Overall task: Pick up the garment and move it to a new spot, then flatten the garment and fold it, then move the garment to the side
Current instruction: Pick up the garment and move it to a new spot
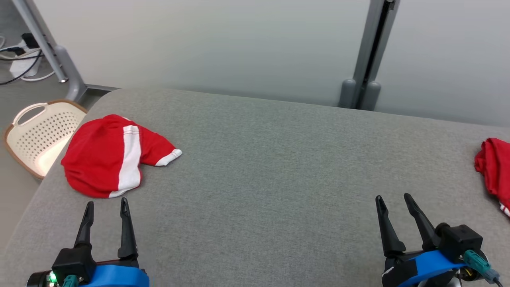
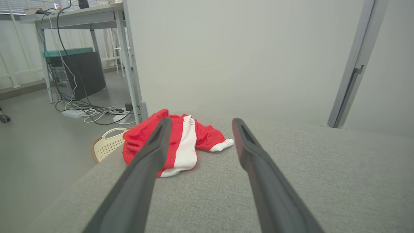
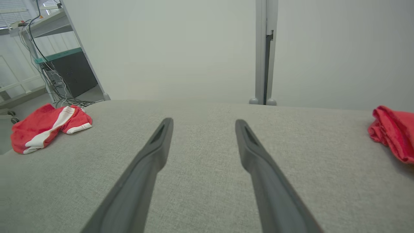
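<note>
A crumpled red garment with a white stripe (image 1: 107,157) lies near the left edge of the grey padded table (image 1: 263,159); the left wrist view has it just ahead (image 2: 181,139), and it sits far left in the right wrist view (image 3: 45,126). My left gripper (image 1: 106,205) hovers open just in front of it, nothing between its fingers. At the lower right my right gripper (image 1: 394,199) stands open above bare table, empty. A second red garment (image 1: 494,169) lies bunched at the table's right edge, also at the right of the right wrist view (image 3: 393,131).
A cream perforated basket (image 1: 40,133) stands on the floor beside the table's left edge. Grey partition panels with a post (image 1: 364,59) close off the back. Cables and a desk leg (image 1: 51,48) are at the far left.
</note>
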